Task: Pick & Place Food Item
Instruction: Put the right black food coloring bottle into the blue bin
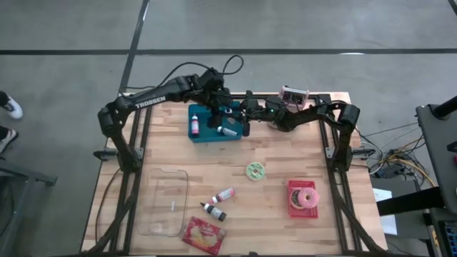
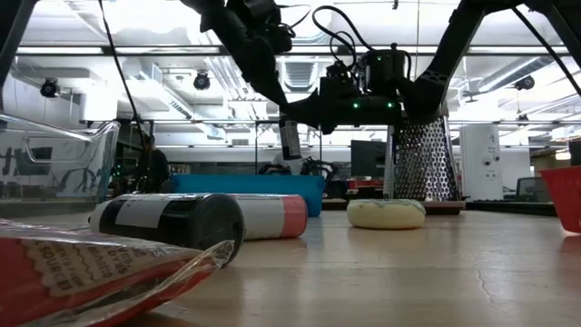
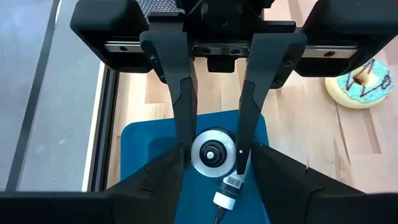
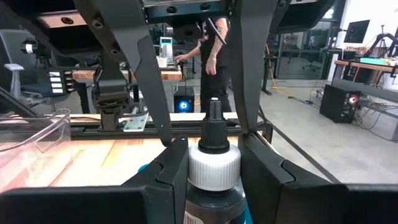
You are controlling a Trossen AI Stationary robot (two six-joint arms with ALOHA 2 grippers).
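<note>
Writing: white "TROSSEN" lettering runs along the left arm (image 1: 153, 100); the red packet (image 1: 203, 235) at the table's near edge carries print too small to read.
Left gripper (image 3: 211, 152): above the blue tray (image 1: 214, 127), fingers part-open, around a white ribbed bottle cap (image 3: 210, 154) seen end-on.
Blue tray: far side of the table, also holding a pink bottle (image 1: 193, 126) and a lying white-capped bottle (image 1: 228, 131).
Right gripper (image 4: 212, 146): at the tray's right end, fingers narrowly apart, clamped on a dark dropper bottle (image 4: 213, 163) with a white collar.
Clear container (image 1: 163, 201): near left, standing apart.
Two small bottles (image 1: 218, 203): lying between container and centre.
Green-frosted donut (image 1: 255, 170): table centre, untouched.
Pink donut (image 1: 306, 198): in the red tray (image 1: 303, 199), near right.
Grater (image 2: 420, 161): far edge, behind the right arm.
Person (image 4: 214, 56): standing in the room beyond.
</note>
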